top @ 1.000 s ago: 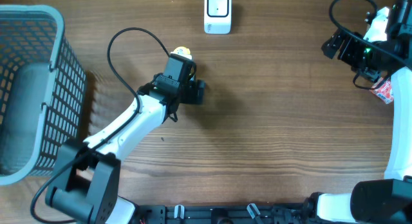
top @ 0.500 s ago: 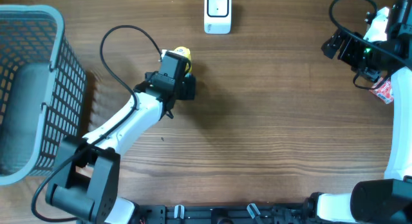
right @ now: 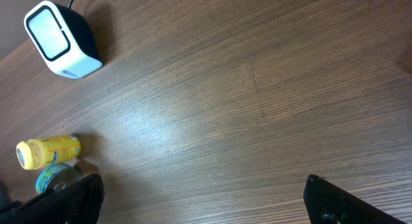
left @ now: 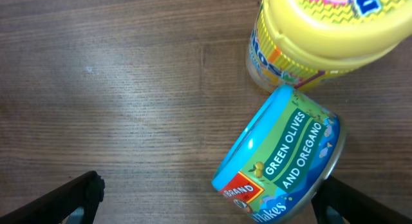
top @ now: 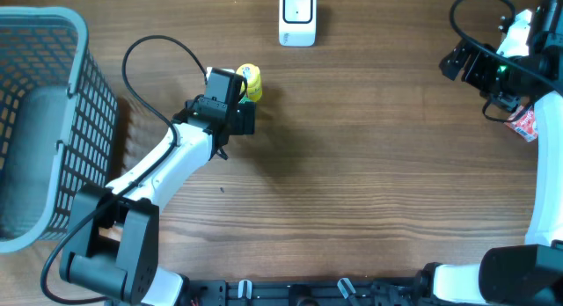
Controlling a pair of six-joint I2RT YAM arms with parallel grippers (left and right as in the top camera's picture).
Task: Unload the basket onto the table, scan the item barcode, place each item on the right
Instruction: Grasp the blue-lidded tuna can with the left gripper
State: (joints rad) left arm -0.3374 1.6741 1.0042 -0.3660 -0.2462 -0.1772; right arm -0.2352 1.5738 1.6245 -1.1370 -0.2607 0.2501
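The white barcode scanner [top: 297, 16] stands at the back middle of the table, also the scanner [right: 61, 40] in the right wrist view. A yellow-capped bottle [left: 322, 31] stands beside a blue tin [left: 283, 159] labelled green olives and oregano. My left gripper [left: 206, 208] is open over them, and the tin sits between the jaws close to the right finger [left: 360, 201]. From overhead, the left gripper [top: 236, 93] covers the tin and only the bottle [top: 250, 81] shows. My right gripper [right: 206, 205] is open and empty at the far right, seen overhead as the right gripper [top: 482, 73].
A grey mesh basket [top: 53, 42] stands along the left edge. A red and white packet [top: 526, 123] lies at the far right under the right arm. The left arm's black cable [top: 145, 64] loops over the table behind the arm.
The left gripper has moved left and a little toward the back, uncovering more of the yellow bottle. The right arm has stayed still.
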